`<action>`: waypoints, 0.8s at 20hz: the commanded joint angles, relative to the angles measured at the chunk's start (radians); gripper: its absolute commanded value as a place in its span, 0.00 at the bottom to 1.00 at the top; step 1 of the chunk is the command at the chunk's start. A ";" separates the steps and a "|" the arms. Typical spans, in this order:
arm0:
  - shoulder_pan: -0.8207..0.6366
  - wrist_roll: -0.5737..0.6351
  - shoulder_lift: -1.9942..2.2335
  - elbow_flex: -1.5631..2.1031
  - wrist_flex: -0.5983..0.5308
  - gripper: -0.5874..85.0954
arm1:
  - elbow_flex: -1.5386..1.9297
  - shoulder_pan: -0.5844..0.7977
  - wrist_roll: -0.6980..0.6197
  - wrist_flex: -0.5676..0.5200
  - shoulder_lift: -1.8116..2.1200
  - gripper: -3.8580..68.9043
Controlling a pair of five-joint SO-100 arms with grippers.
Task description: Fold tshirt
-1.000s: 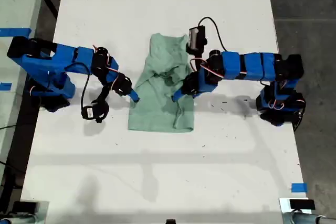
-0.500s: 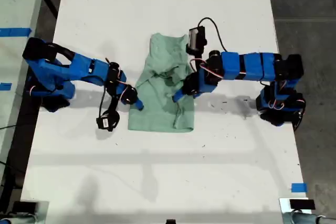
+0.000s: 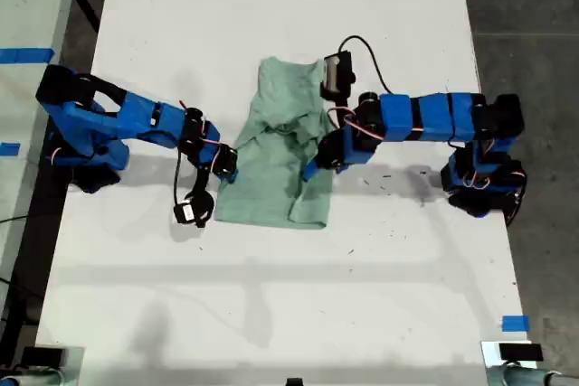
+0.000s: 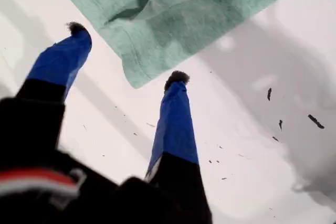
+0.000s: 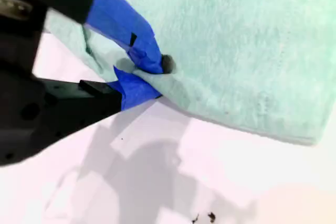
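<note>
The first hand [image 4: 128,52], jaws apart, has reached the tshirt's [image 3: 276,146] 9 o'clock edge in the exterior view; the second hand [image 5: 157,77] stays clamped on it.

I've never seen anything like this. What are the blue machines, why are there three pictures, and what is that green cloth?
These are two small blue robot arms on a white table. One picture looks down from above. The other two come from cameras riding on each arm's pincer, called a gripper. Between the arms lies a pale mint-green cloth t-shirt, partly folded and rumpled. My first gripper, at the overhead view's left, is open, with its tips near the shirt's edge. My second gripper, at that view's right, is pinching a fold of the shirt.
</note>
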 commanded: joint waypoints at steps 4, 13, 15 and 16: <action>-0.032 -0.078 0.100 -0.147 0.270 0.01 | 0.009 -0.005 -0.003 -0.023 0.087 0.43; -0.064 -0.060 -0.008 -0.646 0.630 0.01 | 0.031 -0.003 0.006 -0.037 0.094 0.42; -0.046 -0.018 -0.206 -0.962 0.738 0.01 | 0.058 -0.002 0.015 -0.037 0.126 0.42; -0.037 0.008 -0.301 -1.114 0.765 0.01 | 0.081 0.002 0.018 -0.040 0.149 0.42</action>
